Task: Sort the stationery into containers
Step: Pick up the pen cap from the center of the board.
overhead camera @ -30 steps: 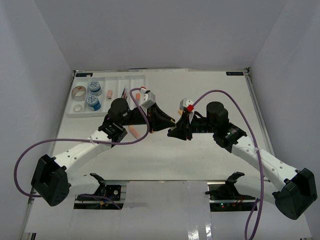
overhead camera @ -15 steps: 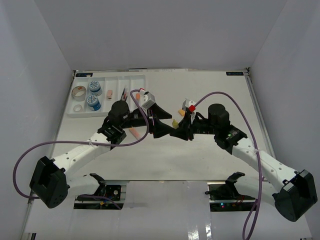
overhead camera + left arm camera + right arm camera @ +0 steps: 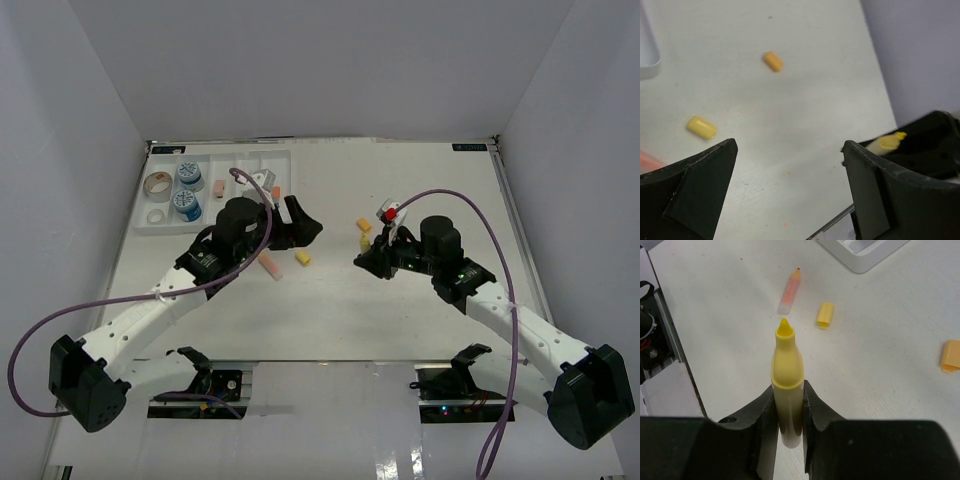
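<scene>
- The right gripper [image 3: 787, 392] is nearly closed on the barrel of an uncapped yellow marker [image 3: 786, 360]. The marker sits in the middle of the right wrist view, tip pointing away from the wrist.
- The left gripper [image 3: 789, 149] stands wide apart over bare table, with nothing between its jaws.
- The yellow cap [image 3: 825, 314] lies loose just right of the marker's tip, and the orange cap [image 3: 950, 355] is at the right edge. An uncapped orange marker [image 3: 789, 288] lies above centre.
- The tray [image 3: 270, 165] sits at the upper left of the top view, with tape rolls [image 3: 156, 185] and tubs [image 3: 187, 172] in it.
- The yellow marker looks light, stiff and smooth, so it may swivel or slip. A hold at mid-barrel seems best.
- The small caps may roll, so pinch across their sides.
</scene>
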`<move>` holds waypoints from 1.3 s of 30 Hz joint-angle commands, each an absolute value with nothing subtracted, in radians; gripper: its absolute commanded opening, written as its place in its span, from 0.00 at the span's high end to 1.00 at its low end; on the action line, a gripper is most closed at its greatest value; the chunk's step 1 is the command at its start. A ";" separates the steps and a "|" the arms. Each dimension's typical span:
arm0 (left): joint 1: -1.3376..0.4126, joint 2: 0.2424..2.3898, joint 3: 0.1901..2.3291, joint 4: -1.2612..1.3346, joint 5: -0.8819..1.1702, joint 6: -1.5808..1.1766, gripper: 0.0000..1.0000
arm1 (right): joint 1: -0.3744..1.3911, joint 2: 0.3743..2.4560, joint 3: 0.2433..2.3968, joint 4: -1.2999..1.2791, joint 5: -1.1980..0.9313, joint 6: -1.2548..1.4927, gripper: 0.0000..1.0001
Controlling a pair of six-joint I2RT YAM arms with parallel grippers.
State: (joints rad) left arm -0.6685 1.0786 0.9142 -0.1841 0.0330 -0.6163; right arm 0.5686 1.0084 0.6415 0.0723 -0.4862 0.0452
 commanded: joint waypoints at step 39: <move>-0.600 1.985 1.443 -0.805 -0.219 -1.017 0.33 | 0.565 0.916 0.517 0.187 -0.497 0.069 0.92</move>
State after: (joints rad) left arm -0.6029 1.9759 1.4094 -0.7937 -0.2432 -1.0203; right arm 0.5686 0.9169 0.5137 0.1379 -0.4931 0.0715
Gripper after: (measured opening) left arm 0.673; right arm 0.253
